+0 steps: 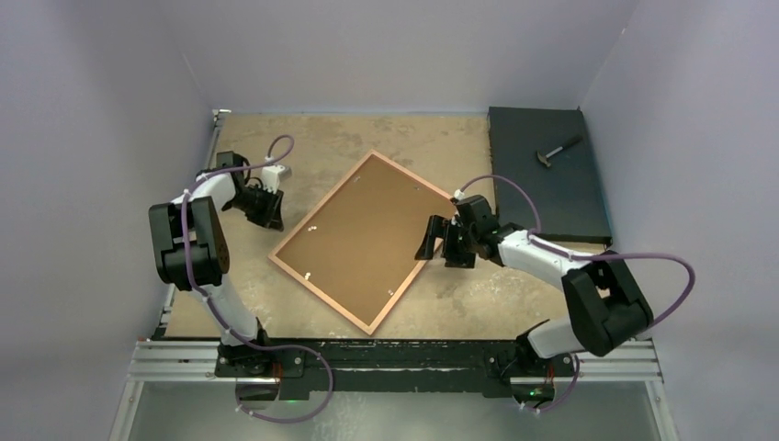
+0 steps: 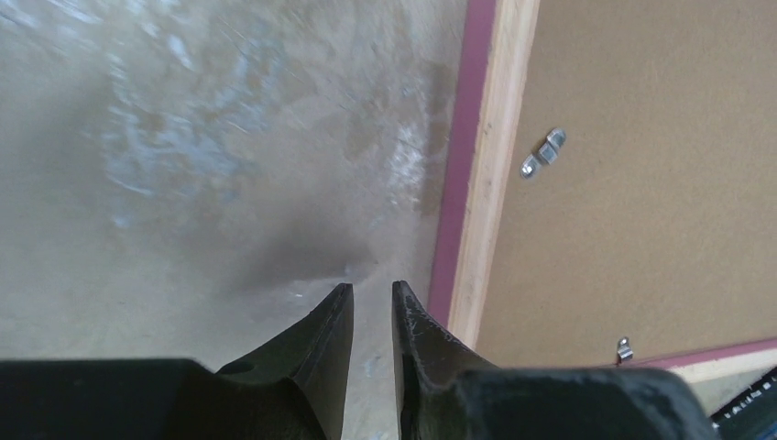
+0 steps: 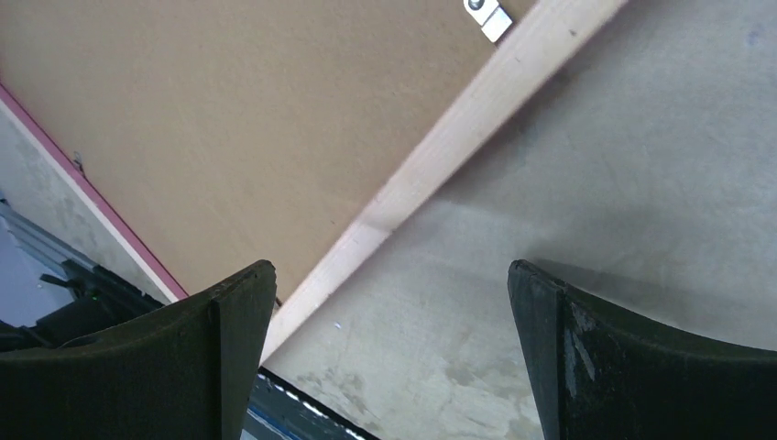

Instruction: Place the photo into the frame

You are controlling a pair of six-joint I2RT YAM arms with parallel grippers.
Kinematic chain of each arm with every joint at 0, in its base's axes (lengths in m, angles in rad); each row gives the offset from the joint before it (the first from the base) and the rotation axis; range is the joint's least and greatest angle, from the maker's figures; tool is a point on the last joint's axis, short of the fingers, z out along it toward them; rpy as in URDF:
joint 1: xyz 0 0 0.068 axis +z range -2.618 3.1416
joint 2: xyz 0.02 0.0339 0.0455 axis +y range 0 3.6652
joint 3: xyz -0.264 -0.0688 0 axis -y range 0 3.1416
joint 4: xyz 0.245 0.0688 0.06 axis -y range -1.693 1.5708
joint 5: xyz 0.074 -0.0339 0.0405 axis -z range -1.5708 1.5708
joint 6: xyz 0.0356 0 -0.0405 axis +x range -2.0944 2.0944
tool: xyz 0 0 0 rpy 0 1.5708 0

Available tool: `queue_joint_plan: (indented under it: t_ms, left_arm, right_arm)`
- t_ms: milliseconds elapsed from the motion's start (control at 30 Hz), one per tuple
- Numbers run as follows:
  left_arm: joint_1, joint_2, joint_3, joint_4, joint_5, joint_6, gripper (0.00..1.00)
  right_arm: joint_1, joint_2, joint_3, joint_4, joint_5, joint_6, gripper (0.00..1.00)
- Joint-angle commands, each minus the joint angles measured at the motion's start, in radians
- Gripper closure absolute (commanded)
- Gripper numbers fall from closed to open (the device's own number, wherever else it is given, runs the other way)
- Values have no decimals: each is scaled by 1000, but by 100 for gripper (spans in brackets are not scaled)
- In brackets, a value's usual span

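The frame (image 1: 320, 294) lies face down and turned at an angle in the middle of the table, its pale wood back rim (image 2: 490, 165) up and a pink edge showing. A brown backing board (image 1: 363, 239) fills it, held by small metal clips (image 2: 543, 153). The photo is hidden. My left gripper (image 1: 266, 207) hovers over bare table just left of the frame; its jaws (image 2: 371, 289) stand a narrow gap apart with nothing between them. My right gripper (image 1: 441, 241) sits at the frame's right edge (image 3: 458, 137), wide open and empty (image 3: 392, 275).
A dark mat (image 1: 551, 193) lies at the back right with a small hammer (image 1: 558, 152) on it. Pale walls close in the table on three sides. A metal rail (image 1: 395, 363) carrying both arm bases runs along the near edge.
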Motion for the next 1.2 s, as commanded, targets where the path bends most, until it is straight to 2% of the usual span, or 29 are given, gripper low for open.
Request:
queue_joint_plan:
  t_ms: [0,333,500,633,733,867,1000,1167]
  left_arm:
    - [-3,-35,-62,-5,73,37,80]
    - [-27,-43,-142,-33,128,74,82]
    - [-91,-86,-176,-33,151,50,82]
    - [-99,-139,-186,-46,155,38,80]
    - [-94,-166,-182,-46,98,30,79]
    - [-31,-178,-148,-62,68,50,78]
    - [-18,-173,-95,-111,150,38,72]
    - [-36,-144,-83,-138,248,20,62]
  right_arm:
    - [-2,53,9,187,-98,55,1]
    - [-126,208,160,211,-41,5,1]
    - [-135,262,243,200,-33,-18,1]
    - [-137,321,287,215,-28,-27,1]
    - [-145,357,346,145,44,-56,1]
    - [-144,260,328,63,192,-73,1]
    - [-144,151,318,44,295,-87,1]
    - [-96,88,319,82,239,-56,2]
